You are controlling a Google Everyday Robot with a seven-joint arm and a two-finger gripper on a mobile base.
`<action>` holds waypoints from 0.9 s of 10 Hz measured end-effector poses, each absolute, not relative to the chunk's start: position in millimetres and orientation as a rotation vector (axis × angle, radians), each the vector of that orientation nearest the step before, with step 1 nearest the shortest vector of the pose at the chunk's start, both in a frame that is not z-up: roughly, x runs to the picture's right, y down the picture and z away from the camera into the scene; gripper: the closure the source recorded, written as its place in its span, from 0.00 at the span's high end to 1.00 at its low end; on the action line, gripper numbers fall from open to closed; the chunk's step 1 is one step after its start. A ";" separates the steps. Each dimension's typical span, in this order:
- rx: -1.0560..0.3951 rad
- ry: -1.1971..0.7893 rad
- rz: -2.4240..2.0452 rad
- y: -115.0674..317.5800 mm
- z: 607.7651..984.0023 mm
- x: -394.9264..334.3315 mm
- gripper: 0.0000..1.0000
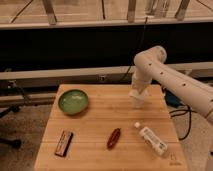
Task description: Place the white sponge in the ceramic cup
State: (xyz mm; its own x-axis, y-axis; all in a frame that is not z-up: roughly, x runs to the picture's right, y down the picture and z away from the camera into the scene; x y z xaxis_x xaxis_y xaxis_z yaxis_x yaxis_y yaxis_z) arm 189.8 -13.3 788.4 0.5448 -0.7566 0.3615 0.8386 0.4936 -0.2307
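My gripper [137,96] hangs from the white arm [170,82], which reaches in from the right, and sits high over the back right part of the wooden table [100,125]. A small whitish shape [137,102] shows right under the gripper. I cannot tell whether it is the ceramic cup, the white sponge, or part of the gripper. No separate white sponge or ceramic cup shows anywhere else on the table.
A green bowl [73,101] stands at the back left. A dark snack bar [64,143] lies at the front left and a reddish-brown oblong item [114,138] at the front middle. A white-labelled clear bottle [153,140] lies at the front right.
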 end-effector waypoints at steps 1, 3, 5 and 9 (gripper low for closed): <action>-0.398 -0.212 -0.972 -20.4 791.4 192.6 0.02; -0.392 -0.203 -0.955 -35.9 802.5 203.5 0.03; -0.395 -0.205 -0.921 -40.3 811.2 216.5 0.20; -0.416 -0.223 -0.860 -31.2 835.9 224.5 0.77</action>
